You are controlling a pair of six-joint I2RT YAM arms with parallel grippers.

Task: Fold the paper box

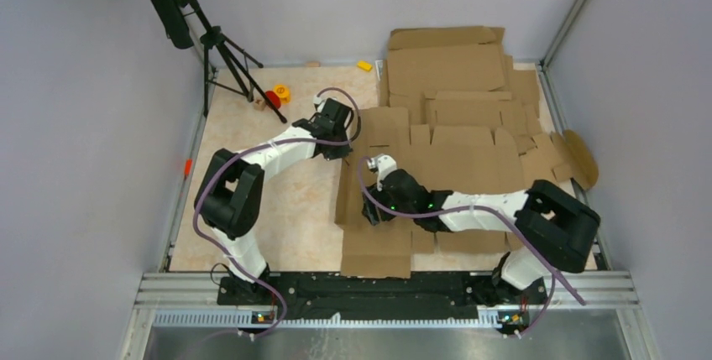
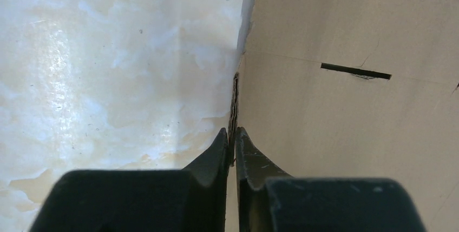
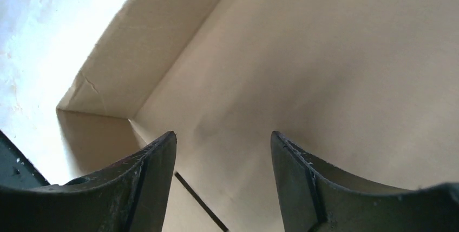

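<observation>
— Two things: where's the paper box (image 1: 453,163), and what are both sets of jaws doing?

— I see it mid-table, right of centre, mostly flat on the table (image 1: 285,209). Its left flap is tilted up. A near flap reaches toward the arm bases. The stack of spare blanks (image 1: 449,66) sits just behind it at the back wall.

— Left side?

— My left gripper (image 1: 342,146) is at the box's left edge. The fingers are almost together, with the cardboard edge pinched between them. One thin slit (image 2: 355,71) shows in the panel beyond the tips.

— Right?

— My right gripper (image 1: 371,211) hangs over the box's near-left panel, beside the raised flap. Its jaws stand wide apart with nothing between them. I can't tell whether the tips touch the cardboard.

— Anything else around?

— Tripod (image 1: 220,49) and small toys (image 1: 277,93) at far left, well apart from the box.
</observation>
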